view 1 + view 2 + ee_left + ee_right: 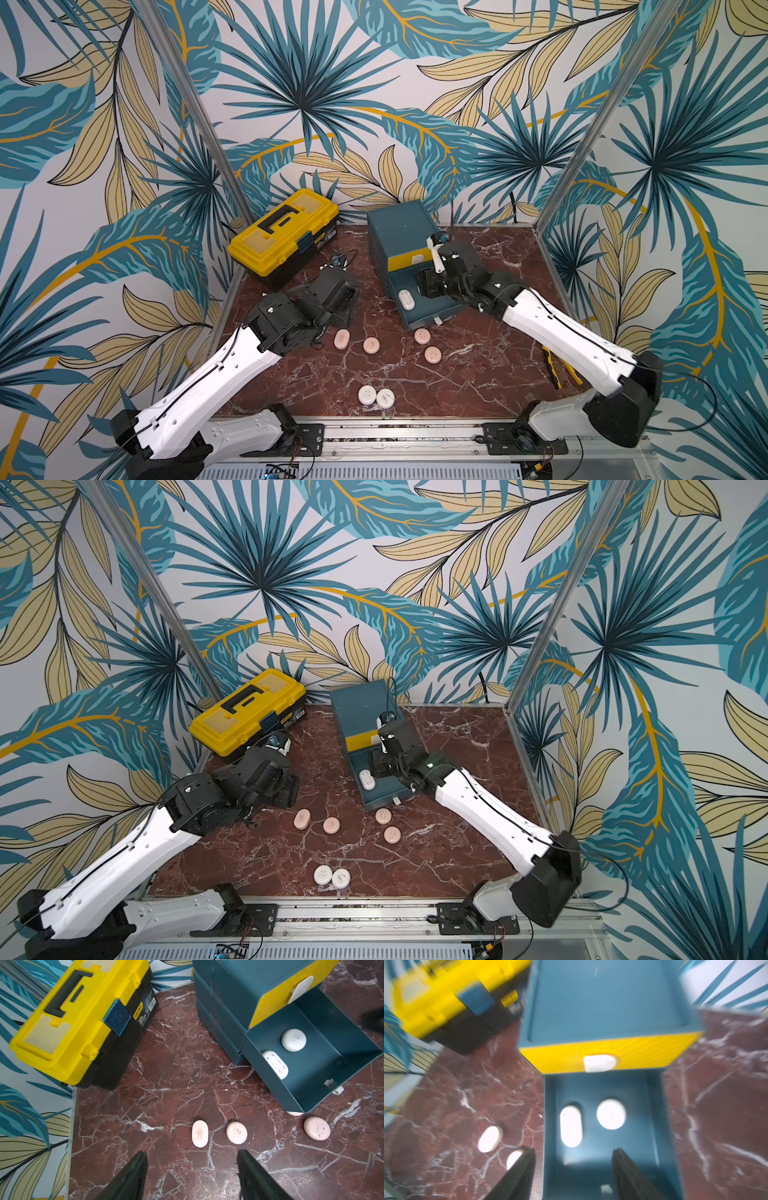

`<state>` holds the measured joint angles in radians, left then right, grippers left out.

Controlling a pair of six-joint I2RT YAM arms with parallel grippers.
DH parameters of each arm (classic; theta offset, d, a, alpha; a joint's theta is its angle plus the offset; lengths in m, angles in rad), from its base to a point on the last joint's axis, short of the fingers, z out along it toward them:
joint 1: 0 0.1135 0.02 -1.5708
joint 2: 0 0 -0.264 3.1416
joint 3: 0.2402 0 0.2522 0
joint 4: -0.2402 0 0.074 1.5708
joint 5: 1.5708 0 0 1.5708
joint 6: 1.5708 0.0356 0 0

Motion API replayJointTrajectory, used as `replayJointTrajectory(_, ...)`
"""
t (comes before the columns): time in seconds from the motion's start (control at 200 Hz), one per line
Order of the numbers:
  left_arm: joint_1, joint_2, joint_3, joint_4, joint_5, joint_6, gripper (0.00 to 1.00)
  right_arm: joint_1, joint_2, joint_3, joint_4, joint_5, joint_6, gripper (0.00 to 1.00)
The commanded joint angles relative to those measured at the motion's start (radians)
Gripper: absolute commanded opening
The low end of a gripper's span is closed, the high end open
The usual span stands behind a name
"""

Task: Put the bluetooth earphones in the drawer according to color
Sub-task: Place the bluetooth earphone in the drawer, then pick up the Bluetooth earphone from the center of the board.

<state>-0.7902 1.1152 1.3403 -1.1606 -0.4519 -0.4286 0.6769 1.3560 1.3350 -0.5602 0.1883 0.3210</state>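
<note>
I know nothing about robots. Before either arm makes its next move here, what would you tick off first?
1. Right end effector empty: ok, jaws apart above the open drawer, nothing between them.
2. Drawer holds one color: ok, two white cases inside.
3. All white cases stored: not ok, two lie on the table.
4. Pink cases stored: not ok, four lie on the table.
5. Left end effector free: ok, open and empty, above the table.
6. Purple cases: cannot tell, none in view.
</note>
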Motion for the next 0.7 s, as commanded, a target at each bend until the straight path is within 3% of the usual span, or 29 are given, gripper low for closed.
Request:
replayJointTrajectory(0.0,-0.006,-0.002,-0.078,-0.031,0.115,-0.037,0.72,0.004,-0.084,-0.057,-0.09,0.052,0.0,0.65)
replayJointTrajectory(0.316,-0.195,0.051,-0.379,0.16,0.325,-0.253,0.78,0.003,-0.259,-0.114,-0.178,0.14,0.031,0.67)
replayJointTrajectory(0.696,-0.292,0.074,-0.592,0.3,0.47,-0.389,0.82,0.002,-0.268,-0.139,-0.194,0.137,0.041,0.68)
